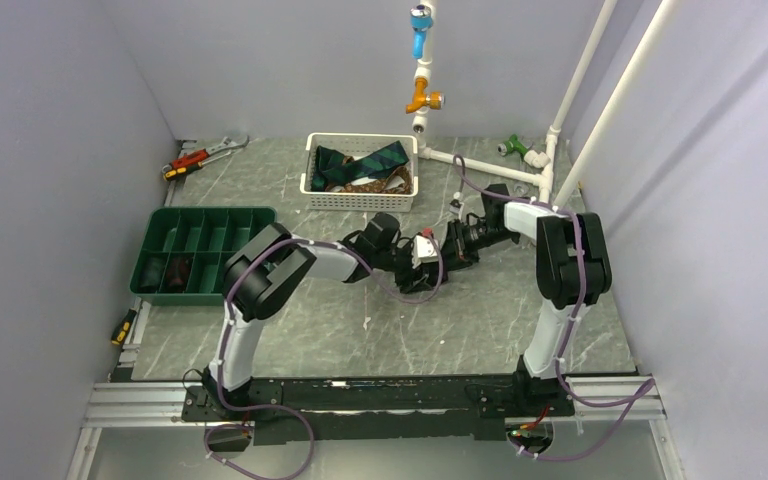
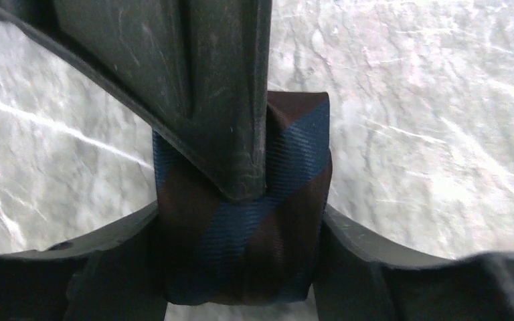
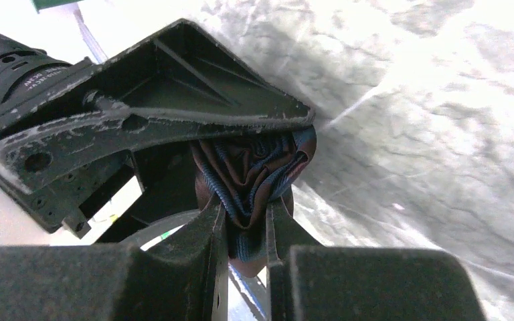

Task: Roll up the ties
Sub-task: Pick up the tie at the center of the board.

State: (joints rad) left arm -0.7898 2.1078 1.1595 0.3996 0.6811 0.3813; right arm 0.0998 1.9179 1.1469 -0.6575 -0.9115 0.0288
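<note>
top: left gripper (image 1: 412, 268) and right gripper (image 1: 442, 262) meet tip to tip mid-counter (image 1: 340, 330); other ties (image 1: 370, 163) heaped in white basket (image 1: 360, 203) at the back | left wrist: navy-and-maroon rolled tie (image 2: 241, 234) wedged between left gripper's fingers, touching both | right wrist: right gripper narrow, pinching the roll's inner folds

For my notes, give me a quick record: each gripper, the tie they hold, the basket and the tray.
left gripper: open around the rolled tie
right gripper: pinching the roll's end
rolled tie: navy and brown stripes, held between both arms
basket: white, at the back, loose ties inside
tray: green, on the left, two dark rolls inside
</note>
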